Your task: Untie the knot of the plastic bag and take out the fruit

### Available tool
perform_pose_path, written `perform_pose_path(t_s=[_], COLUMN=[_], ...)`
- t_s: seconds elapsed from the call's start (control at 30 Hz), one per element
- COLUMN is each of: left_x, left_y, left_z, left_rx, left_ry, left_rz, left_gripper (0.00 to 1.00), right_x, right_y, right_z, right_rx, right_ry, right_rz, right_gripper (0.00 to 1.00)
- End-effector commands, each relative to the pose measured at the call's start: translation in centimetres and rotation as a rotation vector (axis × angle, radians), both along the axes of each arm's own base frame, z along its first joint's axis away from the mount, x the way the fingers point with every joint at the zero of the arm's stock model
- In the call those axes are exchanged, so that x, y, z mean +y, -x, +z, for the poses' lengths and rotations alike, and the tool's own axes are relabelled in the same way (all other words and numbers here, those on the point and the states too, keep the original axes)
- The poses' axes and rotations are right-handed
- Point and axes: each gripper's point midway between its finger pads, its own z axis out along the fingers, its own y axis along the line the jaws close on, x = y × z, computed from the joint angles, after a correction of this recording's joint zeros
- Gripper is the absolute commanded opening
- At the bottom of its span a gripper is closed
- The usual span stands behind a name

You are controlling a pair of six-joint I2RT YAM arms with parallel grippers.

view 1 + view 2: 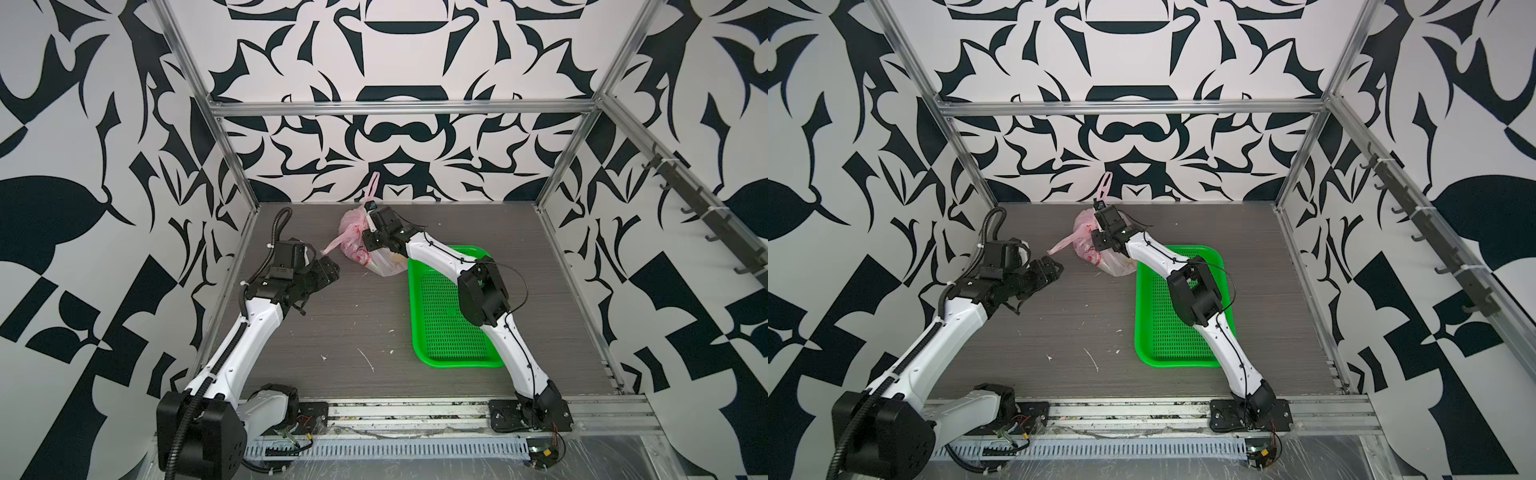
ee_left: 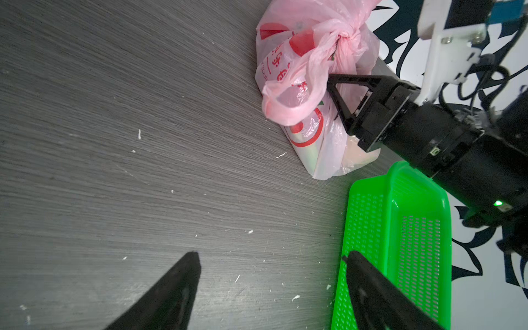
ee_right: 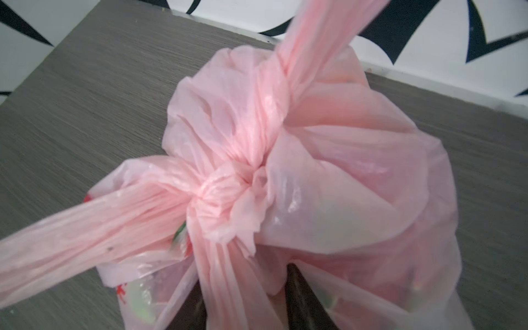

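Sitting by the far edge of the table [image 1: 332, 332], approx mid-width, the plastic bag [image 1: 351, 224] is tied shut at the knot [image 3: 225, 188], w/ one handle loop [image 1: 372, 187] up vs the back wall and the other loop [image 1: 334, 245] drooping toward the left edge. Fruit [image 2: 358, 153] inside: dim shapes thru plastic only. Right gripper [image 3: 245, 285] is down on the bag, jaws partly closed around a band of plastic just below the knot; firm pinch or not, can't tell. Left gripper [image 2: 271, 254] wide open, empty, over the table near the left edge, apart from the bag. Green basket [image 1: 453, 353]: right half, corner just beside the bag.
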Motion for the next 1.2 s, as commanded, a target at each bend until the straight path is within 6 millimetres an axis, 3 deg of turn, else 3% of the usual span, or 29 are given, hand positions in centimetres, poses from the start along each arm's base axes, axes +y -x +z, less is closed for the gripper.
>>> perform_pose_path(t_s=[0.0,0.1,0.23,0.4,0.6,0.83,1.17], left_x=[0.3,0.8,0.8,-0.2,-1.1,-2.2,-4.1], left_y=[-0.7,-1.8,-3.7,-6.4,-7.8,-6.6,-3.8], left_z=[0.9,1.8,2.8,2.7,1.3,-0.6,-3.9], left_rx=[-0.015,-0.024,-0.023,0.016,0.068,0.145,0.253], left_ry=[0.018,0.035,0.073,0.139,0.176,0.161,-0.009], left_rz=[-0.003,0.006,-0.003,-0.039,-0.063,-0.116,-0.21], left_gripper=[0.84,0.84,0.84,0.84,0.84,0.83,0.78], right_x=[1.1,1.3,1.8,2.1,1.7,0.3,-2.2], right_y=[0.5,1.9,5.1,10.8,16.9,22.0,24.5], right_z=[3.4,3.6,3.5,3.4,3.2,2.1,2.3], right_rx=[-0.024,0.003,0.029,0.043,0.056,0.092,0.076], right_ry=[-0.071,-0.101,-0.095,-0.05,-0.024,0.021,0.034], right_rz=[0.04,0.064,0.116,0.209,0.305,0.372,0.353], right_gripper=[0.19,0.0,0.0,0.0,0.0,0.0,0.0])
